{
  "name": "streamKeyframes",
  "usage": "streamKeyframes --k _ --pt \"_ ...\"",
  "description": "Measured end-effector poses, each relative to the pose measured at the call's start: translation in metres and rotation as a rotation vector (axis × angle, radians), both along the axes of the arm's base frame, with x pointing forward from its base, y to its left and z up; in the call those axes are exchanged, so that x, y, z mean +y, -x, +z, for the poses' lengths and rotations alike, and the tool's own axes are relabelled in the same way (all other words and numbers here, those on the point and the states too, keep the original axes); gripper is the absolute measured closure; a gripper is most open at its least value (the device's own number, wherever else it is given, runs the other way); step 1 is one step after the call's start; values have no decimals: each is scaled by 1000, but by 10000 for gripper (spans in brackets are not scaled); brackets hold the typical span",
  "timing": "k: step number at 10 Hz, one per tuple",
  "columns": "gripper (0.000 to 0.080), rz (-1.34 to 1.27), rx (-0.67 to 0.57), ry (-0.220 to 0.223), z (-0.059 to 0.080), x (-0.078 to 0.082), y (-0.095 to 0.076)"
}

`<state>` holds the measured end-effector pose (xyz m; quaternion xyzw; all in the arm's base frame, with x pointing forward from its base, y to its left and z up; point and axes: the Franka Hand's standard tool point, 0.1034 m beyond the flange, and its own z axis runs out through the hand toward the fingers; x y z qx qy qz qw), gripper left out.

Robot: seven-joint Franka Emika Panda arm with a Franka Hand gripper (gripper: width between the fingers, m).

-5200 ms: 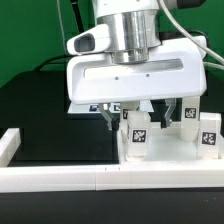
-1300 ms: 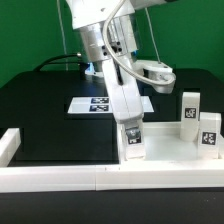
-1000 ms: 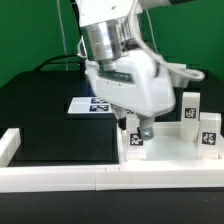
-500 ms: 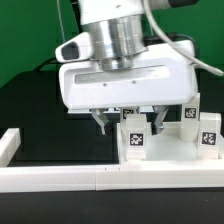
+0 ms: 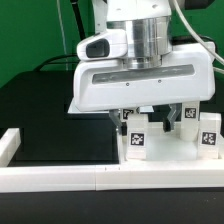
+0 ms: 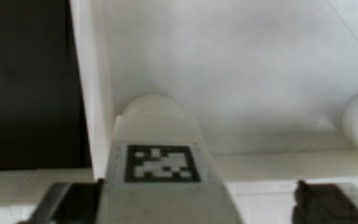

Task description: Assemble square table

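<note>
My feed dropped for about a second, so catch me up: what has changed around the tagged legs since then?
The claw swung from a tilted pose back to level, facing the camera, and now hangs open over the nearest short white tagged leg, gripping nothing. That leg still stands upright on the white square plastic slab; the two legs at the exterior view's right have not moved.

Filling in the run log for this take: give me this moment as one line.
stage: leg pickup | pincer: open, straddling leg, not gripping | leg: upright on white slab | other legs: upright, exterior view's right
</note>
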<state>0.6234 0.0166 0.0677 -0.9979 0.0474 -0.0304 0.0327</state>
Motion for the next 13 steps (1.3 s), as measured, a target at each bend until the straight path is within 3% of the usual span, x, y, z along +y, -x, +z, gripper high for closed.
streamKeyframes --k 1,2,5,7,10,12,13 --pt "433 -89 4 0 0 -5 0" --pt "508 -149 8 -3 0 -6 0" --pt "508 -339 19 -17 0 -6 0" --pt "508 -733 52 -42 2 -5 1" --pt "508 -1240 143 -154 2 -7 0" --pt "508 -1308 152 -153 1 -3 1" --pt "438 -1297 150 -152 1 -3 1"
